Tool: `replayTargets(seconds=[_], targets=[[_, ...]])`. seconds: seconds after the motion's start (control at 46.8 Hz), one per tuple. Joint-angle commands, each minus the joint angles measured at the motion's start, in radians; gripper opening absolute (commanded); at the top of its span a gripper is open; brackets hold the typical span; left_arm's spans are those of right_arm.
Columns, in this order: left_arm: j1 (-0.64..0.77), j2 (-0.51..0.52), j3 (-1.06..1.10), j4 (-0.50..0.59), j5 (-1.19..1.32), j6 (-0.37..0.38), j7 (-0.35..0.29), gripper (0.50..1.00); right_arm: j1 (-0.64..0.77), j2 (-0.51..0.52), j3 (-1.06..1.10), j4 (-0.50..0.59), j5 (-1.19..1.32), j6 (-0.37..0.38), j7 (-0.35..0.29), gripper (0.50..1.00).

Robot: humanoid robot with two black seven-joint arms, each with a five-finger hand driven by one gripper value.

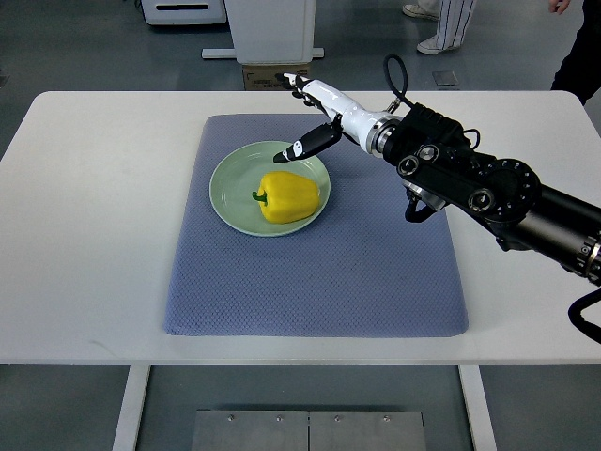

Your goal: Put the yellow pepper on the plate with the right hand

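A yellow pepper (286, 196) lies on its side on the pale green plate (228, 181), stem pointing left. The plate sits on a grey-blue mat (319, 272). My right hand (305, 117) hovers just above and behind the plate's far right rim, fingers spread and holding nothing. A dark thumb tip points down toward the pepper with a small gap between them. The right arm (470, 183) reaches in from the right edge. The left arm is out of view.
The mat lies on a white table (84, 235). A white pedestal base and a cardboard box (268, 75) stand behind the table's far edge. A person's legs and shoes (441, 28) show at the top right.
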Motion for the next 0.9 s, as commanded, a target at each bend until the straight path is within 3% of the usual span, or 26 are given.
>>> replayTargets(seconds=[0.0,0.256,0.876], targets=[[-0.001,0.000,0.000,0.001,0.000,0.000,0.000,1.000,-0.029,-0.028,0.041,0.001,0.000,-0.010,0.000,0.995],[-0.001,0.000,0.000,0.000,0.001,0.000,0.000,1.000,-0.141,-0.079,0.252,-0.002,0.002,-0.014,-0.002,0.995],[0.000,0.000,0.000,0.000,0.000,0.000,0.000,1.000,-0.379,-0.028,0.777,-0.009,0.002,-0.028,0.003,0.995]])
